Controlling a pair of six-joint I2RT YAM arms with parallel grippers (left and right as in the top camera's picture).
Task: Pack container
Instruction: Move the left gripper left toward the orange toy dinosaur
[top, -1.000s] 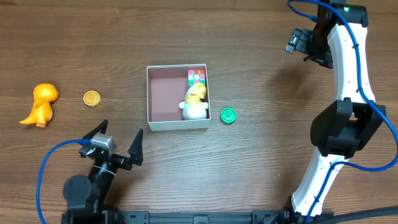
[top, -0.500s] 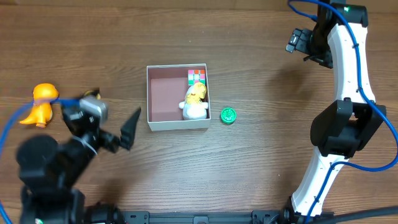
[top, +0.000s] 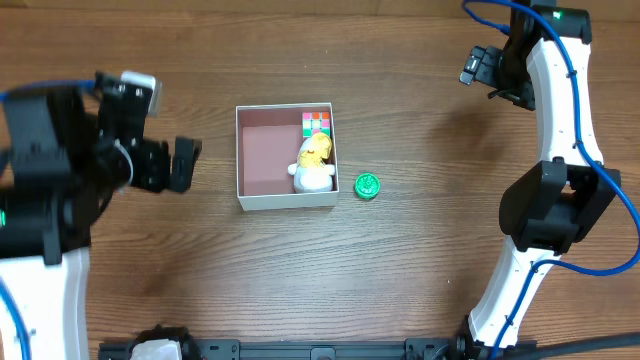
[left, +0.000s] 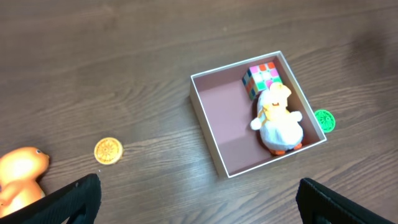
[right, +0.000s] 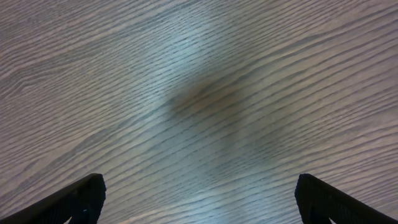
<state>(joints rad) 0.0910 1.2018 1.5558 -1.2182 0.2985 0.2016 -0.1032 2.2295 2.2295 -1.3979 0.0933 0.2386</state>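
Container (top: 265, 150): it is set in the middle of the table (top: 420, 270) with its open top up. Half of its pink floor is bare.
Inside: a coloured cube (top: 316, 123) is tucked in one corner. A white and yellow duck toy (top: 314, 165) is laid just beside it, by the same wall.
Green disc (top: 367, 185): it lies on the table, just outside that wall.
Yellow disc (left: 107, 150): it lies well apart from the container, on the other side.
Orange toy (left: 22, 174): it is near the yellow disc, and only part of it is seen.
Left gripper (top: 165, 163): it is held above that side, spread wide, with nothing held.
Right gripper (top: 487, 68): it is far off over bare wood, spread wide, with nothing held.
Step in hand: the packing looks part done, and three toys are not yet packed.
Next move: the left gripper likely needs to be lowered over the yellow disc or the orange toy. The disc is flat, so the fingers must be brought right down to the wood.
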